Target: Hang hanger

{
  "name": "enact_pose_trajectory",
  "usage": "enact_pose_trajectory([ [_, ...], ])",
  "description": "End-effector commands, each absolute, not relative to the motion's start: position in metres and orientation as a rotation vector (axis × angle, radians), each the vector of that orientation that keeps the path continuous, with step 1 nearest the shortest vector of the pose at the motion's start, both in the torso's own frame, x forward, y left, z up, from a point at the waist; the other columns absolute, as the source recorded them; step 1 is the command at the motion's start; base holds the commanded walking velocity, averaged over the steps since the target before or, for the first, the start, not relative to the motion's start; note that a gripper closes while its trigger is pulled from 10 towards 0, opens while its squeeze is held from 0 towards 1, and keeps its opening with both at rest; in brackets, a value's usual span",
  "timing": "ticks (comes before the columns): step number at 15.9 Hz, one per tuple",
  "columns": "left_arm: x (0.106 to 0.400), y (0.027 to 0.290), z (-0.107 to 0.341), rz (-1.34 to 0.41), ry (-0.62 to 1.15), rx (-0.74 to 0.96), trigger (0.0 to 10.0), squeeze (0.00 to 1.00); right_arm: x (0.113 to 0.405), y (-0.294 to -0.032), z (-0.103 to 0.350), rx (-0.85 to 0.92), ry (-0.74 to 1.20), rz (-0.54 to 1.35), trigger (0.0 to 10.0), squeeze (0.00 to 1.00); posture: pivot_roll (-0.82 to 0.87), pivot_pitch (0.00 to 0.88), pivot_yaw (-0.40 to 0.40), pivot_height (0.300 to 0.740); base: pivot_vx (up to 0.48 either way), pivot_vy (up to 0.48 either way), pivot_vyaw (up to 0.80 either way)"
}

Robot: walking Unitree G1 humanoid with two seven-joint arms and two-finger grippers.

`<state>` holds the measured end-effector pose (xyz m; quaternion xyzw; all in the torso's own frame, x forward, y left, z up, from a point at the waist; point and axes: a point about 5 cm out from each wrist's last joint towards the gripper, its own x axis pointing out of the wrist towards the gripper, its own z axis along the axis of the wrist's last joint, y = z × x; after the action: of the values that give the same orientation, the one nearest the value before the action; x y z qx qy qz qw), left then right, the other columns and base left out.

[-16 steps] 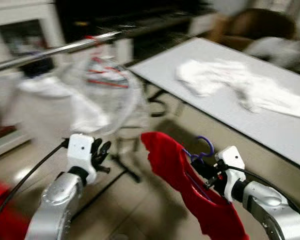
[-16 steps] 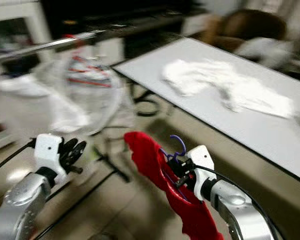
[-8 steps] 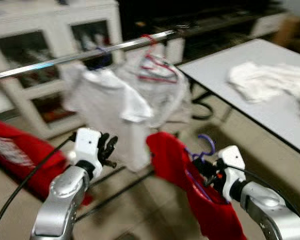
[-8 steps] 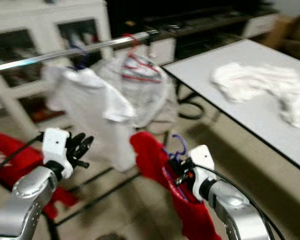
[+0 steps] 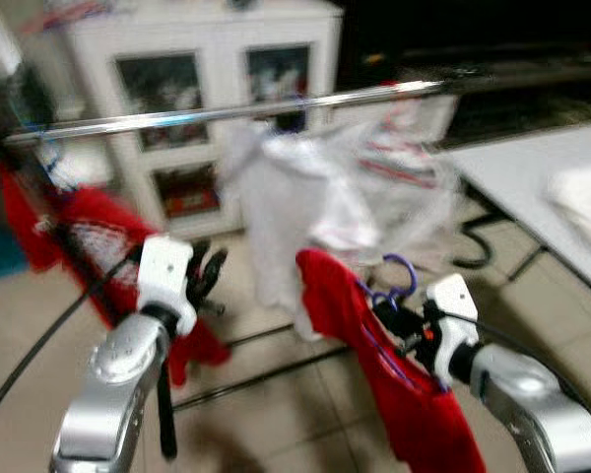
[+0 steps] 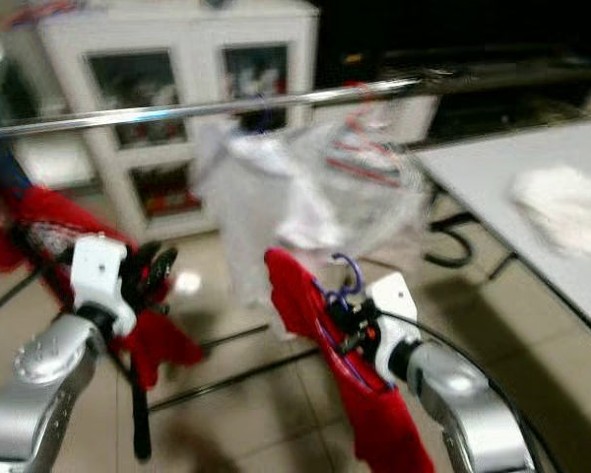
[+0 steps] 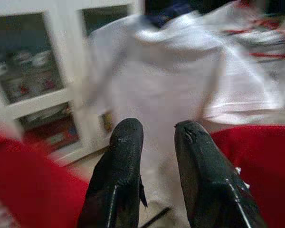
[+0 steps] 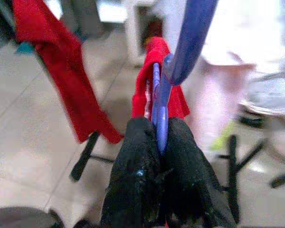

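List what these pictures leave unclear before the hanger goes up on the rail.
- Purple hanger: its arms are hidden inside the red garment in the eye views.
- Rail: its left end is lost in motion blur.
- White clothes on the rail: blurred, so their count and hooks are unreadable.

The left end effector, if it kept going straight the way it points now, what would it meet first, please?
Probably the white shirt hanging from the rail; the left end effector points at it, though depth is unclear.

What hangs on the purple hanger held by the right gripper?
A red garment is draped on the purple hanger, held in the right gripper. The cloth covers the hanger's arms; just its hook and neck show.
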<state>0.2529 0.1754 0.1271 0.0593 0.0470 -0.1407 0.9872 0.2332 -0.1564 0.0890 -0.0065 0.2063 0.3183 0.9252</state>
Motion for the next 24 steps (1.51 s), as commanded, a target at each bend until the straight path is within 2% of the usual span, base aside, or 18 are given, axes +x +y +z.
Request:
enact_pose_trajectory([
  [1, 0.251, 0.175, 0.127, -0.285, 0.099, 0.13, 10.0, 0.0, 0.24, -0.155, 0.098, -0.036, 0.386, 0.673, 10.0, 0.0, 0.06, 0.0, -0.032, 0.74, 0.341, 0.0, 0.8],
  [5, 0.25, 0.174, 0.135, -0.297, 0.076, 0.154, 10.0, 0.0, 0.25, -0.154, 0.111, -0.062, 0.337, 0.668, 10.0, 0.0, 0.09, 0.0, -0.055, 0.74, 0.345, 0.0, 0.78],
  [8, 0.248, 0.168, 0.143, -0.379, 0.067, 0.158, 10.0, 0.0, 0.261, -0.154, 0.127, -0.127, 0.27, 0.589, 10.0, 0.0, 0.1, 0.0, -0.054, 0.74, 0.1, 0.0, 0.0],
  [9, 0.246, 0.162, 0.15, -0.463, 0.048, 0.159, 10.0, 0.0, 0.266, -0.15, 0.14, -0.125, 0.218, 0.584, 10.0, 0.0, 0.1, 0.0, -0.054, 0.74, 0.0, 0.0, 0.0],
  [13, 0.246, 0.16, 0.163, -0.534, 0.029, 0.149, 10.0, 0.0, 0.286, -0.144, 0.161, -0.056, 0.136, 0.478, 10.0, 0.0, 0.1, 0.0, -0.058, 0.74, 0.0, 0.0, 0.0],
  [17, 0.249, 0.16, 0.168, -0.583, 0.052, 0.117, 10.0, 0.0, 0.315, -0.124, 0.171, 0.006, 0.161, 0.47, 10.0, 0.0, 0.09, 0.0, -0.049, 0.74, 0.0, 0.0, 0.0],
  [21, 0.244, 0.158, 0.17, -0.659, 0.08, 0.159, 10.0, 0.0, 0.373, -0.088, 0.182, -0.015, 0.253, 0.462, 10.0, 0.0, 0.11, 0.0, -0.045, 0.74, 0.0, 0.0, 0.0],
  [24, 0.241, 0.157, 0.169, -0.688, 0.105, 0.151, 10.0, 0.0, 0.389, -0.071, 0.181, -0.049, 0.308, 0.455, 10.0, 0.0, 0.12, 0.0, -0.049, 0.74, 0.0, 0.0, 0.0],
])
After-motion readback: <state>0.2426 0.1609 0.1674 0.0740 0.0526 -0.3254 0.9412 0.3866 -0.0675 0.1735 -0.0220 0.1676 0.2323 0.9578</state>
